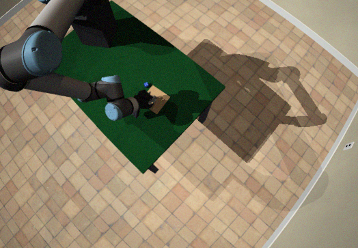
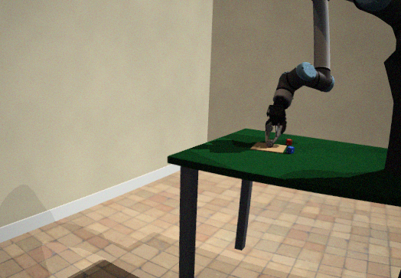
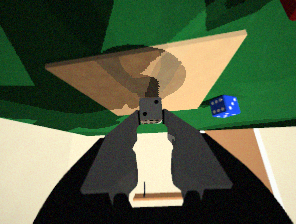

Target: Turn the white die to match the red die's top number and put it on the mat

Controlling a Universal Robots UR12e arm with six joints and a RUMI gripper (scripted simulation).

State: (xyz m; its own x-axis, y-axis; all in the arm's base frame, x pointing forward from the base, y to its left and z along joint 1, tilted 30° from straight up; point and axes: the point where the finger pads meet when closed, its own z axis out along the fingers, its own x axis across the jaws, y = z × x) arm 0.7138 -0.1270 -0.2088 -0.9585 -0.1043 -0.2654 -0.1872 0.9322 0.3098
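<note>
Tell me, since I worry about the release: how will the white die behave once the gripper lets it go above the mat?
The white die is probably stiff: the gripper pinches it without visible dents. Its flat faces should settle rather than roll, though a tumble could change the top number. It hangs low over the mat, so any bounce toward the blue die seems unlikely.

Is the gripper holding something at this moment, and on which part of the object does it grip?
Yes. The gripper is shut on the white die, its two fingertips pressing on two opposite side faces, just above the mat.
</note>
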